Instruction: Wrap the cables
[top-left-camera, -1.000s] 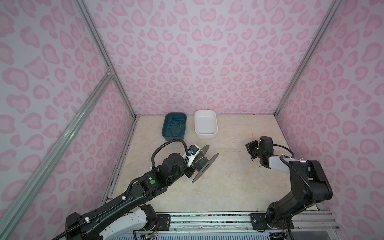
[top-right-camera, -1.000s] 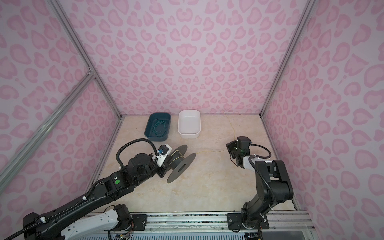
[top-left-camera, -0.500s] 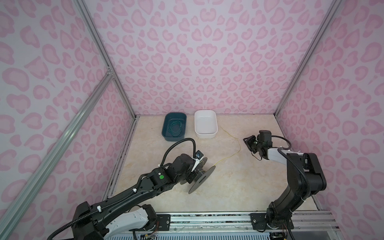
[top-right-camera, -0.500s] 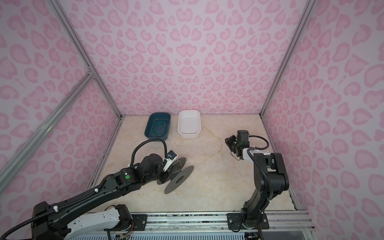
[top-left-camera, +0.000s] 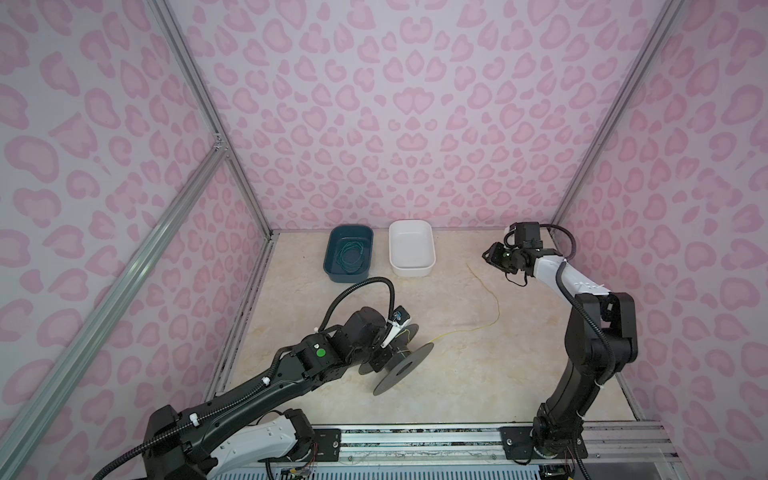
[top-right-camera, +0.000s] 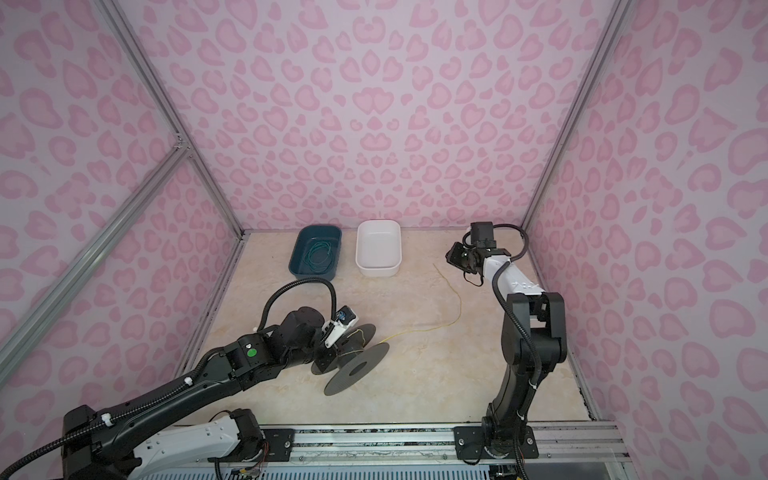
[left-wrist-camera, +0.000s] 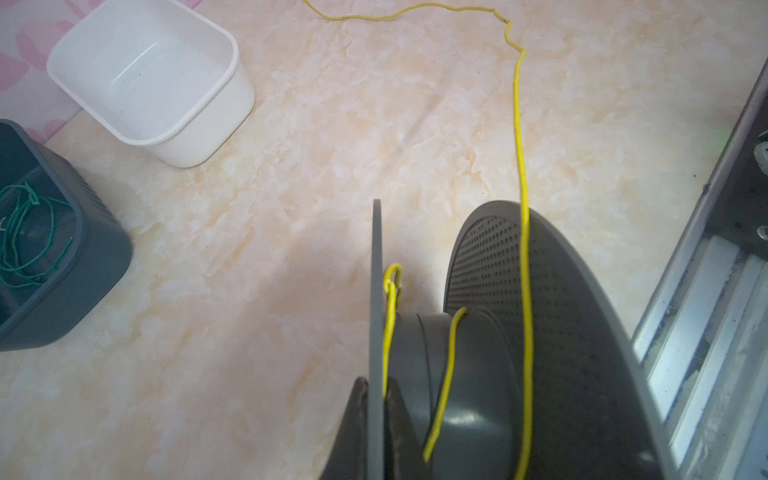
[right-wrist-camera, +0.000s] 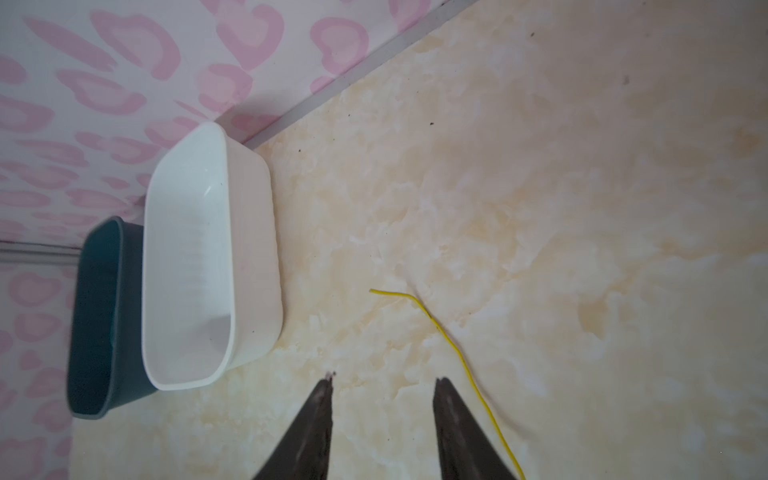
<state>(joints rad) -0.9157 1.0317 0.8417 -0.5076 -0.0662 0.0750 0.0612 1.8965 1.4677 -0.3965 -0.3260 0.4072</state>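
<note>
Release is the change: the right gripper (right-wrist-camera: 385, 380), which was pinching the yellow wire (top-left-camera: 497, 299) and carrying it toward the far right a moment ago, now has its fingers spread with nothing between them. The strand lies slack on the table (top-left-camera: 457, 374). In both top views the wire leaves the spool (top-left-camera: 401, 361) at the near left, runs right along the surface, then bends toward the far side. Its free end stops between the white bin (top-left-camera: 413, 271) and the opened right gripper, near the fingers but not touching them. The left gripper (left-wrist-camera: 377, 386) stays pressed together on one thin flange of the spool, holding it tilted above the table. In the left wrist view only about one turn sits on the hub, with a small loop hooked at the held flange, and the outgoing strand rides over the rim of the other flange. Most of the wrapping therefore looks undone. With tension gone, the turn already laid could loosen, so the right gripper probably needs a fresh hold closer to the spool. A green cable (top-left-camera: 351, 255) lies coiled in the blue bin (top-left-camera: 348, 277), untouched.
</note>
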